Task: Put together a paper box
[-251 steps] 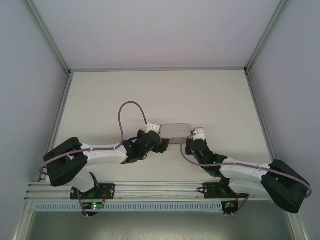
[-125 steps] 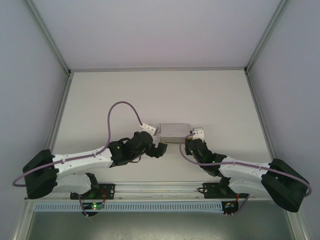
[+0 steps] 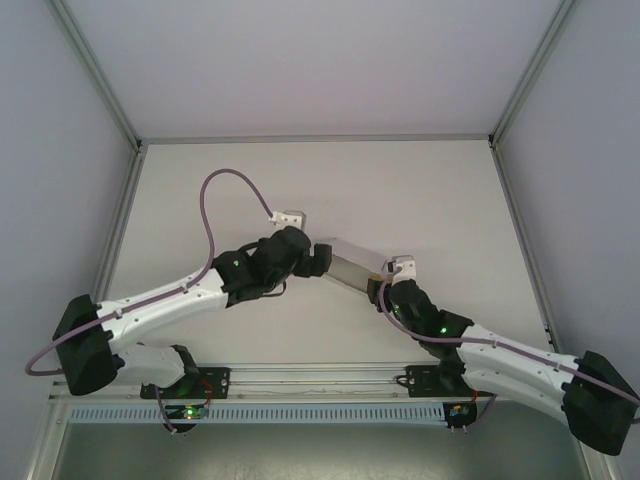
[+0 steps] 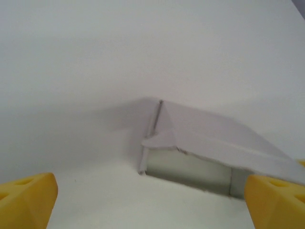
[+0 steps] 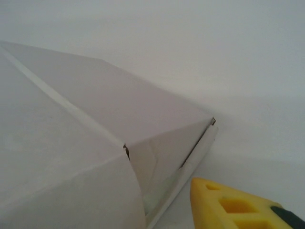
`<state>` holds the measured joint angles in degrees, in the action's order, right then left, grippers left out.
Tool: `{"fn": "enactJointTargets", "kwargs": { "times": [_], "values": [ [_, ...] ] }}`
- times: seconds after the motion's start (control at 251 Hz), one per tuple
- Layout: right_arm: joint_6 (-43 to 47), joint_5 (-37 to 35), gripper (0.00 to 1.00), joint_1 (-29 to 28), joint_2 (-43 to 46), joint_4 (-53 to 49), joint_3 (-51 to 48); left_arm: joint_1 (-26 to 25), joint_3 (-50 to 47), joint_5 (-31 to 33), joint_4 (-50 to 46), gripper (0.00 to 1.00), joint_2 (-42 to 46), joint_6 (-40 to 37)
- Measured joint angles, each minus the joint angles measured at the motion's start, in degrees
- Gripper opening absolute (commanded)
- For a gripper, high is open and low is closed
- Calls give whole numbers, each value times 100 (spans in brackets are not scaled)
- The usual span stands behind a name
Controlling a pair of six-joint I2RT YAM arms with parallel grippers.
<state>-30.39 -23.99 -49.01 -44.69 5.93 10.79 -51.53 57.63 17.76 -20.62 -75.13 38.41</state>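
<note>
White tabletop (image 3: 420, 190) fills the floor of a pale-walled enclosure edged with aluminium rails (image 3: 300, 378). In the top view the left arm (image 3: 170, 305) folds out to the left of its base, then runs its long white forearm up and to the right toward the middle of the table, a purple cable (image 3: 212, 205) looping high above its wrist. The left gripper (image 3: 322, 258) sits at the upper-left end of the paper box (image 3: 348, 264). The box lies on the table, skewed from upper left to lower right.

The right arm (image 3: 500, 350) swings its elbow out to the far right and reaches back up and left, so the right gripper (image 3: 386, 278) meets the box's lower-right end.

From the left wrist, the yellow fingers (image 4: 26, 198) stand wide apart with nothing between them, and the box lies ahead with an end flap ajar. From the right wrist, one yellow finger (image 5: 228, 205) sits just beside the box's corner. This gripper is spread nearly halfway, but I cannot tell whether it holds the card.
</note>
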Motion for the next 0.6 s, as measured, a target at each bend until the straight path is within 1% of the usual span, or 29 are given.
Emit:
{"fn": "enactJointTargets", "kwargs": {
  "times": [0.052,0.1,0.132,0.16,0.168,0.271,0.419,0.599],
  "values": [
    [20,50,64,0,186,-151,-4,210,162,-103,-7,100,-151,-4],
    [50,101,73,0,358,-306,-4,376,323,-188,-11,100,-289,-26],
    [63,146,83,0,487,-433,-4,472,435,-254,-13,100,-382,-63],
    [85,205,96,0,595,-531,-4,562,557,-313,-15,100,-483,-109],
    [76,210,98,0,621,-553,-4,579,588,-328,-15,100,-505,-120],
    [173,566,98,0,1038,-903,-2,870,1176,-656,-57,100,-975,-372],
    [205,1137,98,0,1473,-1397,157,1156,1891,-1338,-61,100,-1644,-763],
    [186,1147,98,0,1534,-1600,741,1342,2249,-2177,-74,100,-2347,-1001]
  ]
}}
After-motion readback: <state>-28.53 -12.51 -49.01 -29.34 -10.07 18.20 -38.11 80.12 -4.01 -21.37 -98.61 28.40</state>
